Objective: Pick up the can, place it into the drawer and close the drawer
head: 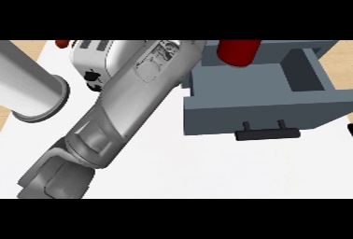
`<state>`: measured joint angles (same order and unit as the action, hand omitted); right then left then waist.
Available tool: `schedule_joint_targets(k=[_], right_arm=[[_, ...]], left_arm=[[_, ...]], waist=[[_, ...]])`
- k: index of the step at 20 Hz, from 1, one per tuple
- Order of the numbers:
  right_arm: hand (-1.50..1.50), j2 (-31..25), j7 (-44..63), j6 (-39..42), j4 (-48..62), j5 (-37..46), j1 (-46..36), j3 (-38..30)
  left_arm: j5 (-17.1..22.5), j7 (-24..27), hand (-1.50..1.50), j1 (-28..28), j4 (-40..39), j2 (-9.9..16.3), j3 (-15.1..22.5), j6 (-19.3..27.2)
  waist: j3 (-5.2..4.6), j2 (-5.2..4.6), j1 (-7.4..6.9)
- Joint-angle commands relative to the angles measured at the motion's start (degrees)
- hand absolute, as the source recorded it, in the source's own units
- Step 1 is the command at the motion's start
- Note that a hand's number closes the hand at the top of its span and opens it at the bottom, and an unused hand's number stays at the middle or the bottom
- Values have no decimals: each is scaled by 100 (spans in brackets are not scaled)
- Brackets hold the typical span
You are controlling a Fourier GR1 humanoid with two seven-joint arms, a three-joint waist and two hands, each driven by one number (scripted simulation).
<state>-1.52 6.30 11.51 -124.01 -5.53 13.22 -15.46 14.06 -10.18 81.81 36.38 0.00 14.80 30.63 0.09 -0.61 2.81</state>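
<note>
The red can (239, 52) shows at the view's top, upright over the back part of the open blue-grey drawer (257, 110); its upper part is cut off. The drawer's black handle (267, 133) faces me. A grey forearm (127, 100) runs diagonally from the lower left up toward the can. It ends at the top edge just left of the can, and its hand is out of sight. No fingers show on the can. A small black sliver (349, 130) at the right edge may be part of my right hand.
A white toaster (93, 58) stands at the back left, partly behind the forearm. A small red object (62, 43) lies beside it. A thick grey cylinder (31, 86) with a flanged end fills the far left. The white counter (221, 163) spreads in front of the drawer.
</note>
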Motion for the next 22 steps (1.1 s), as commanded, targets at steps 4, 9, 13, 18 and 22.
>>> schedule_joint_targets(k=[4,9,13,18,22], right_arm=[[-150,-65,-43,30,257,-21,-260,-2],[-150,-116,353,-171,165,53,-671,79],[-150,-47,88,-44,231,83,-425,123],[-150,-48,-33,-128,485,353,-605,200],[-150,-3,214,-125,64,257,-449,278]], left_arm=[[642,220,150,307,-627,0,675,326],[811,555,150,392,-1097,0,777,233],[973,839,150,348,-1321,0,939,402],[1152,813,150,366,-1273,0,1434,646],[1178,1140,150,256,-1595,0,1469,427]], waist=[[7,-27,171],[4,-53,171],[8,-70,249],[10,-81,326],[3,-83,305]])
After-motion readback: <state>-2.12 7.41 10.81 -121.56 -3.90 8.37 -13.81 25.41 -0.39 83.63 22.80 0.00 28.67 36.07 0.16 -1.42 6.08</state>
